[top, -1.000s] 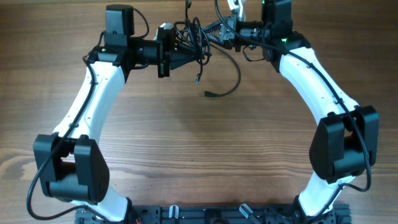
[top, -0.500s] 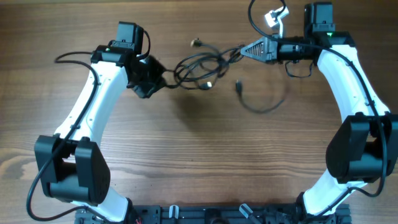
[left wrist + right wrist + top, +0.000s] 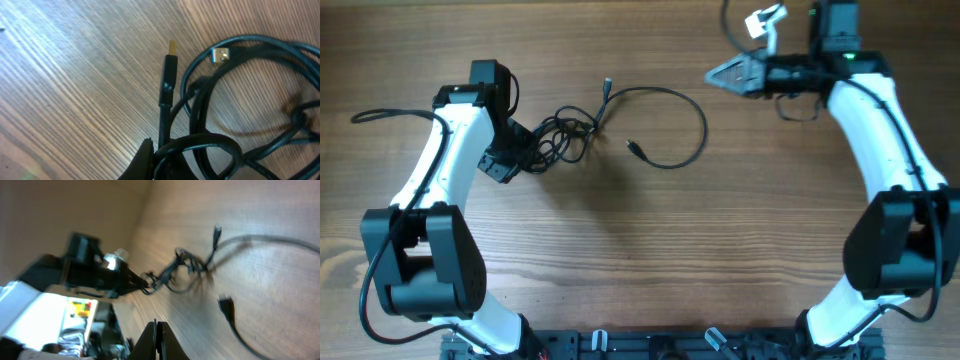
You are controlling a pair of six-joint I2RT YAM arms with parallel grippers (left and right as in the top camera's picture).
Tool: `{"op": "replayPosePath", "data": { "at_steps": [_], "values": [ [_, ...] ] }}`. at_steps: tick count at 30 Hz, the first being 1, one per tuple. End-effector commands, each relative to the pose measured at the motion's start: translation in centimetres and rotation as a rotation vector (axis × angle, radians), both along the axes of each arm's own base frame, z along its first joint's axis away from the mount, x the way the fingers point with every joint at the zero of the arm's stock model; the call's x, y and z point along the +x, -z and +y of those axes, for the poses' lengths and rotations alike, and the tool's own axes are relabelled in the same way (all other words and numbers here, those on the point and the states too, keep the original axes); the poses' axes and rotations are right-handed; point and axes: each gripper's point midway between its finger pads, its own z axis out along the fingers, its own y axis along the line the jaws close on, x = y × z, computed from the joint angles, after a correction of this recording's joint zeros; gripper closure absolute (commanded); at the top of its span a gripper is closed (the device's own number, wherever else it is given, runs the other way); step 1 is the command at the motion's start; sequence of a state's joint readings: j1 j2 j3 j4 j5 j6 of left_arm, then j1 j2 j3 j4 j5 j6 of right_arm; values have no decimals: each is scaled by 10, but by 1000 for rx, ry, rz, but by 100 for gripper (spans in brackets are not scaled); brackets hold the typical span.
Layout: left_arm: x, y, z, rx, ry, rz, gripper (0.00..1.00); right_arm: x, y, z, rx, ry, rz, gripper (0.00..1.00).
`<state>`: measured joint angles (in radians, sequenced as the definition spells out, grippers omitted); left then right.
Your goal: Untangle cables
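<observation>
Midway through the pull-apart, with left end effector (image 3: 523, 158) clamped on the cables (image 3: 560, 143) bunched mid-left on the table (image 3: 640, 260), right end effector (image 3: 712, 75) pinched together, empty, far right, and next, probably, gripping the loose plug (image 3: 634, 148).

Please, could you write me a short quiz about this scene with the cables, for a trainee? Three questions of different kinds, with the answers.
1. True or false: the right end effector holds a cable.
2. Which one grips the tangled bundle? A) left end effector B) right end effector C) neither
3. How many plug ends show in the left wrist view?
Key: 1 false; 2 A; 3 two.
</observation>
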<state>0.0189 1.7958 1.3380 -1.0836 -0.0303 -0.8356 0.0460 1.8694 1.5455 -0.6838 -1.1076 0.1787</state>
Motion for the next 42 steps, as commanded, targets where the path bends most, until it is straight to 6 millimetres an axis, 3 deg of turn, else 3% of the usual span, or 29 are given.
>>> {"op": "replayPosePath", "data": {
  "at_steps": [1,3,4,5,7,12,18,21,24,29,34,37,39,42],
  "values": [
    [6,-11,-24,-148,171,-29,83,-11,8,30,-139,-16,-21,83],
    [6,-35,-23,-146,175,-40,51,-16,15,42,-184,-28,-20,83],
    [6,-44,-23,-145,191,-51,39,-19,19,47,-208,-33,-15,83],
    [5,-54,-23,-143,202,-62,20,-22,27,51,-254,-31,-5,83],
    [3,-58,-23,-143,202,-66,17,-27,35,57,-315,-34,-4,81],
    [11,-44,-32,-136,227,-75,17,-35,51,76,-456,-38,-49,70],
    [-11,22,-36,-149,228,4,21,-42,53,109,-472,-101,-136,63],
    [-20,45,-35,-149,232,10,22,-40,56,129,-473,-165,-248,63],
    [-16,62,-35,-136,311,-42,30,-34,67,151,-477,-239,-382,60],
    [-20,66,-36,-135,420,-43,30,-15,84,186,-461,-344,-656,44],
    [-22,66,-35,-137,431,-33,30,6,126,219,-438,-387,-834,30],
    [-22,66,-36,-135,479,-35,30,20,151,224,-463,-372,-889,26],
    [-23,66,-47,-157,558,-42,30,33,165,218,-531,-328,-895,24],
    [-24,66,-58,-158,595,-40,30,29,181,221,-513,-352,-877,25]
  ]
}}
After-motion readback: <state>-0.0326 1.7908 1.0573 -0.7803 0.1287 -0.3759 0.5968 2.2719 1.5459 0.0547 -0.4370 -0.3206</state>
